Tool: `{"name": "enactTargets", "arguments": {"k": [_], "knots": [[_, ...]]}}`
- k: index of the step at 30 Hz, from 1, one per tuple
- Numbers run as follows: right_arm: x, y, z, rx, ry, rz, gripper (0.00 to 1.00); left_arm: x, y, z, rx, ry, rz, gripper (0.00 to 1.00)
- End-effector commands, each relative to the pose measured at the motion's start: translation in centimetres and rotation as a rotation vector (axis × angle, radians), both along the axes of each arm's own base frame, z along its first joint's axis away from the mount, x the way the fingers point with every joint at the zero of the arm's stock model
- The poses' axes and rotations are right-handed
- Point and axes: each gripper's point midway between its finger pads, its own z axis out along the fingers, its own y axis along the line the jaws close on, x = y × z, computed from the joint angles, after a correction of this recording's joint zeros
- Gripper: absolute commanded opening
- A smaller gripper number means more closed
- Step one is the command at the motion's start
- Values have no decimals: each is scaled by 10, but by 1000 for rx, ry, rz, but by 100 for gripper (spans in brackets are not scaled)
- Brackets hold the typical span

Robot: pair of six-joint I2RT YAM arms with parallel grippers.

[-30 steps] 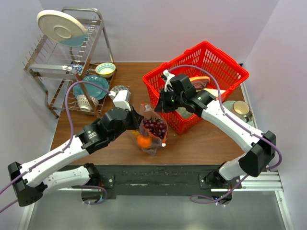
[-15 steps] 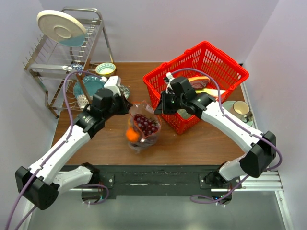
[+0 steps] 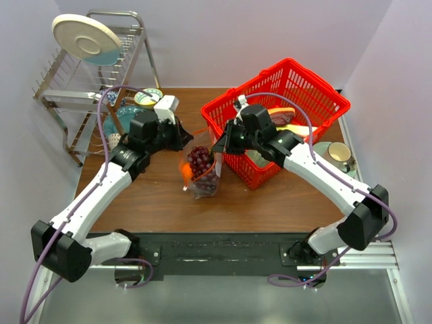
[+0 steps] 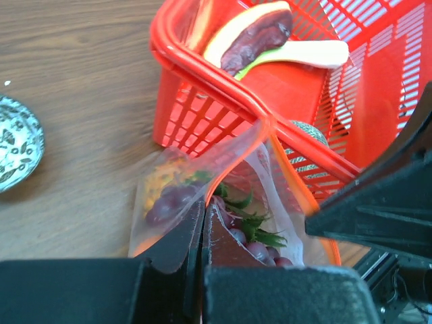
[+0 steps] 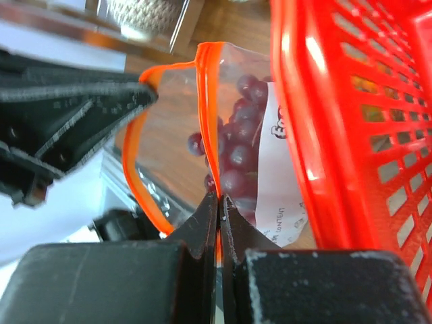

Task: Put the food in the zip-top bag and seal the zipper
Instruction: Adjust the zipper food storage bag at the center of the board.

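The clear zip-top bag (image 3: 201, 172) hangs between both grippers just left of the red basket, mouth up. Inside it are the dark purple grape bunch (image 3: 199, 160) and the yellow-orange pineapple (image 3: 187, 174), whose green crown (image 4: 253, 219) shows in the left wrist view. My left gripper (image 3: 189, 140) is shut on the bag's left mouth edge (image 4: 202, 209). My right gripper (image 3: 217, 147) is shut on the red-orange zipper (image 5: 206, 101) at the right edge (image 5: 218, 199). The two zipper strips stand apart, so the mouth gapes. A white label (image 5: 277, 192) is on the bag's side.
The red mesh basket (image 3: 317, 101) stands right of the bag, almost touching it, holding a pink-red slice (image 4: 253, 34) and a white-green stalk (image 4: 304, 54). A dish rack (image 3: 88, 88) with plates and bowls is at far left. A cup (image 3: 339, 155) sits at right. A patterned dish (image 4: 17, 145) lies nearby.
My left arm swung toward the back of the table and shut on the bag's edge. The bag stayed hanging upright and got narrower beside the basket. The right gripper barely moved.
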Motion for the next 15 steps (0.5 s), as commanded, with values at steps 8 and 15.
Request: {"name": "enactTargets", "arguments": {"k": [8, 15], "knots": [[37, -26, 20, -174, 98, -454, 0, 23, -20, 30, 11, -126, -118, 0], [41, -17, 3, -166, 192, -519, 0, 19, -22, 41, 19, -157, -159, 20]]}}
